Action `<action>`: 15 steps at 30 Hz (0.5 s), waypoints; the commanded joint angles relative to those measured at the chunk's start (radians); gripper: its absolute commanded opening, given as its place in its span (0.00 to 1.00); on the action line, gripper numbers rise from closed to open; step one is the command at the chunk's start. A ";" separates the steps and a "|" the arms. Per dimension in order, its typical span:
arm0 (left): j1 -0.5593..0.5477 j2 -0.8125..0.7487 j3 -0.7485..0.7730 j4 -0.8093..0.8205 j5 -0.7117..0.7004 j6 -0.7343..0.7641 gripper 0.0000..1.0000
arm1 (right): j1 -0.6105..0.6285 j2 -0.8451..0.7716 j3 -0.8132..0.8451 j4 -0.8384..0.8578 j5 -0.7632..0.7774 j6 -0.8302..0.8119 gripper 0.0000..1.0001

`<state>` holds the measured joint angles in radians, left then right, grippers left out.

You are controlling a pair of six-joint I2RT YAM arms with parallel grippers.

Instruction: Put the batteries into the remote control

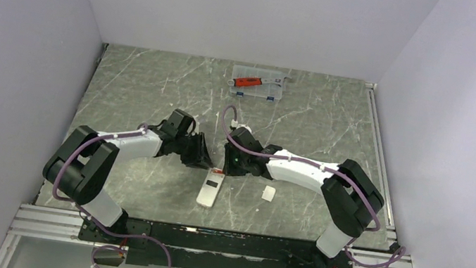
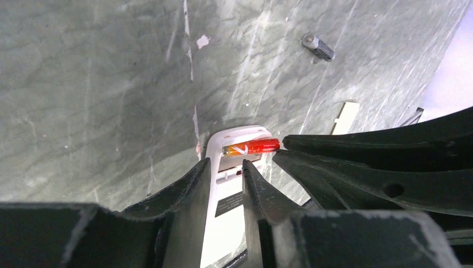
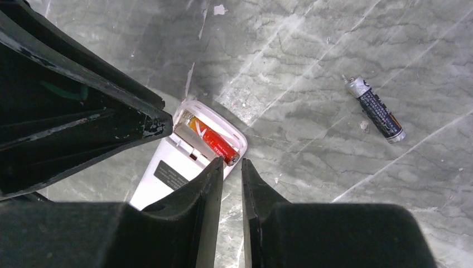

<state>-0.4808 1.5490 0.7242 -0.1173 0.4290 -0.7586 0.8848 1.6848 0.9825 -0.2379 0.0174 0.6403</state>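
Right wrist, battery [image 3: 215, 143] in remote [image 3: 167, 174], just beyond right pincer [image 3: 232, 166]

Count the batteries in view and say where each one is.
2. The red battery lies in the open compartment of the remote control; the dark battery lies loose on the table, apart from the remote. Others may be hidden.

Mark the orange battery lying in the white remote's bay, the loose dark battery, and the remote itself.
Orange cylindrical battery [image 2: 254, 147]: left wrist view, mid-body.
Loose dark cylindrical battery [image 3: 377, 109]: right wrist view, mid-body.
White rectangular plastic remote control [image 1: 210, 194]: top view, back panel.
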 commanded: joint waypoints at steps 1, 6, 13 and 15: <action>0.002 -0.011 0.041 0.016 0.016 0.024 0.33 | -0.001 -0.035 -0.008 0.026 -0.009 0.015 0.21; 0.002 0.003 0.039 0.025 0.022 0.025 0.31 | -0.001 -0.034 -0.009 0.028 -0.010 0.015 0.21; 0.002 0.022 0.023 0.047 0.033 0.022 0.29 | -0.001 -0.033 -0.001 0.025 -0.009 0.016 0.21; 0.002 0.028 0.021 0.050 0.038 0.021 0.29 | -0.001 -0.034 0.001 0.025 -0.008 0.016 0.21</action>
<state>-0.4808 1.5620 0.7372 -0.1085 0.4351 -0.7521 0.8848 1.6848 0.9760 -0.2379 0.0170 0.6407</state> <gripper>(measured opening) 0.293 0.211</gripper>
